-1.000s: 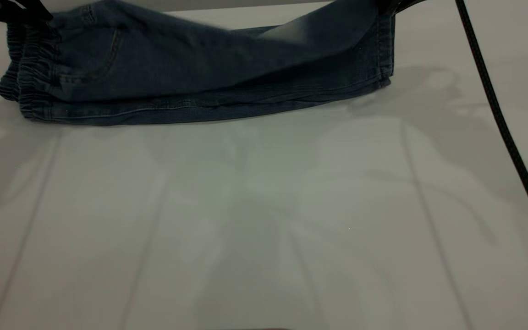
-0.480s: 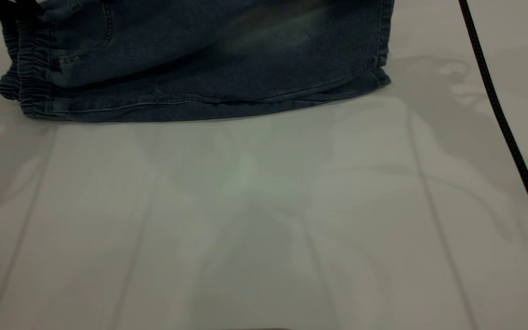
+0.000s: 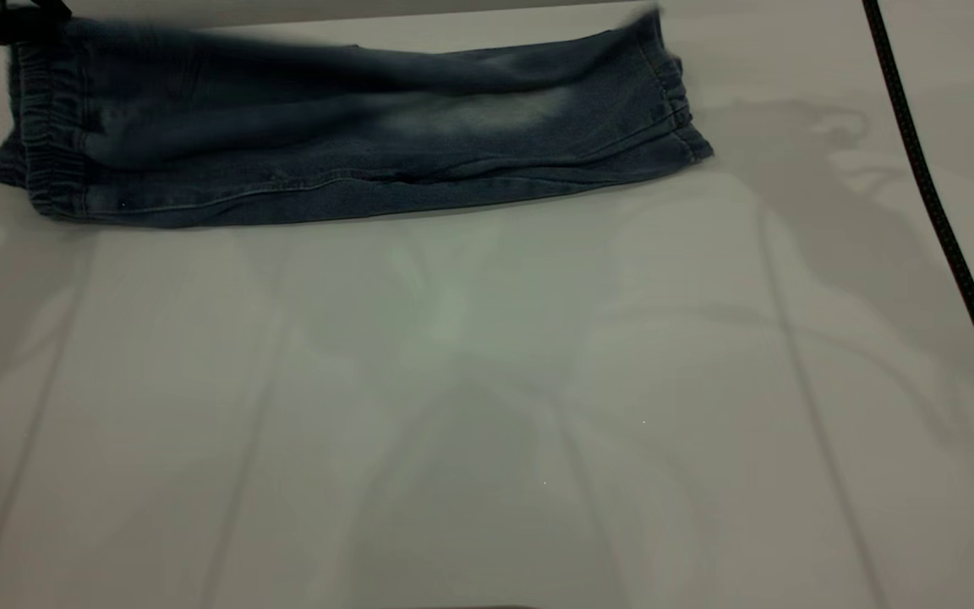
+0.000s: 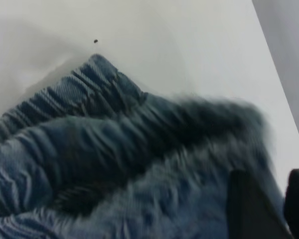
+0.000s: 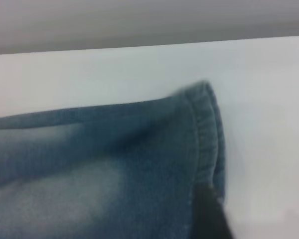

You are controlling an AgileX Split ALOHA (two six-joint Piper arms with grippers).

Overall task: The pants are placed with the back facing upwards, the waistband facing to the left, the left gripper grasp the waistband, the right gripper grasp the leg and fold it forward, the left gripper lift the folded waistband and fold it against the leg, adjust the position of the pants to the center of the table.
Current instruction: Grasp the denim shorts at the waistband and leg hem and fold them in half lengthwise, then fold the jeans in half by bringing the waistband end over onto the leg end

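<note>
The pants (image 3: 352, 144) lie along the far side of the table (image 3: 487, 381), folded lengthwise. The gathered waistband (image 3: 43, 135) is at the left and the leg (image 3: 495, 110), with its pale patch, lies on top. Its stitched hem (image 3: 673, 93) is at the right, with the far corner blurred. My left gripper (image 3: 5, 21) sits at the waistband's far corner. In the left wrist view the puckered waistband (image 4: 84, 84) bunches, and the left gripper (image 4: 276, 209) is open beside it. In the right wrist view a dark part of my right gripper (image 5: 209, 216) shows beside the leg (image 5: 114, 164).
A black braided cable (image 3: 935, 211) runs down the table's right side. The table's far edge (image 3: 453, 15) lies just behind the pants. A wide bare stretch of table reaches from the pants to the near edge.
The leg was raised above the picture half a second ago. It has since come down flat onto the lower layer, and its hem has moved left. The left gripper has stayed at the waistband corner.
</note>
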